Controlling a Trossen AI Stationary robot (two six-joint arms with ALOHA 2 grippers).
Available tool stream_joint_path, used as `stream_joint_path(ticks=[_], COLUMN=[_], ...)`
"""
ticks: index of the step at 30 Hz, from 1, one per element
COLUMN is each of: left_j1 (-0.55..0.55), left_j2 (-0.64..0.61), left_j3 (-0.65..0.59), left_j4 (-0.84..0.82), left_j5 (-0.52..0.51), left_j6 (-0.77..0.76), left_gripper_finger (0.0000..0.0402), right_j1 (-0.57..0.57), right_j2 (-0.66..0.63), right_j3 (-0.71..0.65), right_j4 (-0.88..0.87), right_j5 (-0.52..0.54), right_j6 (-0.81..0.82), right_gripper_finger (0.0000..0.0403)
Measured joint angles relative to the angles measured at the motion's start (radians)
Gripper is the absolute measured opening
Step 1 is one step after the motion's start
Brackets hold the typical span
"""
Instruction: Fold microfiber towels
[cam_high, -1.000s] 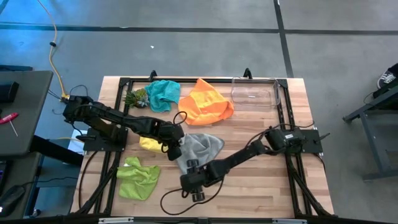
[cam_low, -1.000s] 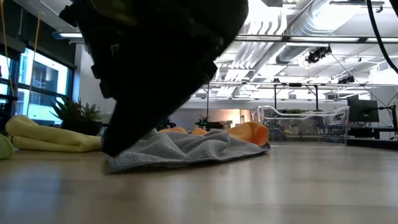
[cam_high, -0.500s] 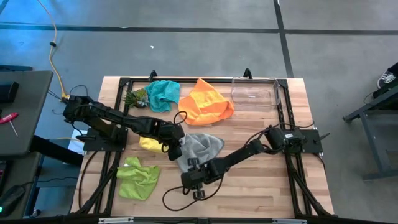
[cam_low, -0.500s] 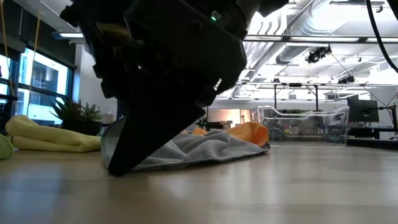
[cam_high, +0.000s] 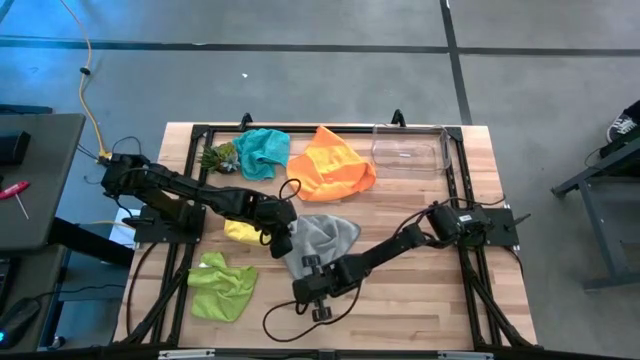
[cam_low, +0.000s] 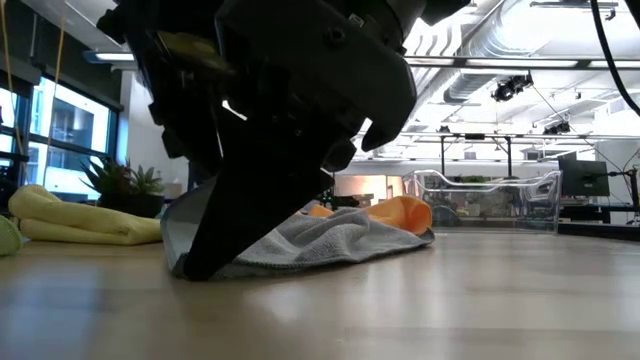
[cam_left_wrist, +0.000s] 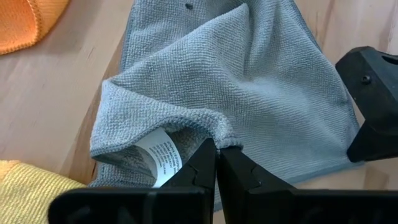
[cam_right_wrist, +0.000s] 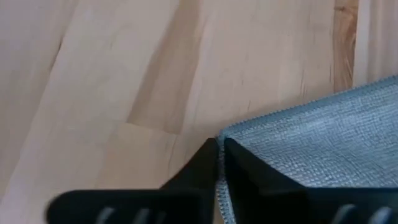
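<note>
Nearby, clear bin (cam_high: 410, 151) sits just beside the orange towel (cam_high: 335, 163).

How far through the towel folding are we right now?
Done: nothing looks neatly folded yet.

In hand: the grey towel at mid-table. The left gripper is shut on one edge of it, beside its label; the right gripper is shut on a corner.

Left: the teal towel, orange towel and lime towel lie crumpled; the yellow towel is bunched beside the left arm.
</note>
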Motion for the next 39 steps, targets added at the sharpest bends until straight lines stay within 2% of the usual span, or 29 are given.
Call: stream_joint_path(ticks=[4,8,11,15,21,26,29,35,39], left_j1=[0.003,0.027,0.06,0.098,0.089,0.015,-0.036,-0.128,-0.164], left_j2=[-0.002,-0.05,-0.129,-0.258,-0.417,-0.483,-0.491,-0.46,-0.43], left_j3=[0.0,0.0,0.0,-0.001,0.032,0.082,0.122,0.209,0.283], left_j4=[-0.001,-0.04,-0.093,-0.128,-0.205,-0.247,-0.249,-0.261,-0.266], left_j5=[0.016,0.023,0.022,0.024,0.024,-0.05,-0.088,-0.184,-0.24], left_j6=[0.012,0.065,0.111,0.135,0.018,-0.071,-0.107,-0.149,-0.153], left_gripper_finger=[0.0,0.0,0.0,0.0,0.0,0.0,0.0,0.0,0.0], right_j1=[0.0,-0.008,-0.017,-0.033,-0.05,-0.064,-0.069,-0.04,-0.037], right_j2=[-0.009,-0.07,-0.159,-0.264,-0.439,-0.598,-0.724,-1.055,-1.238], right_j3=[-0.001,-0.009,-0.008,-0.007,-0.006,-0.014,-0.116,-0.464,-0.578], right_j4=[-0.016,-0.15,-0.27,-0.352,-0.492,-0.602,-0.603,-0.406,-0.317], right_j5=[0.004,0.023,0.097,0.106,0.159,0.228,0.251,0.32,0.322], right_j6=[0.025,0.073,0.084,0.102,0.146,0.184,0.247,0.391,0.425], right_gripper_finger=[0.0005,0.0002,0.0001,0.0001,0.0,0.0,0.0,0.0,0.0])
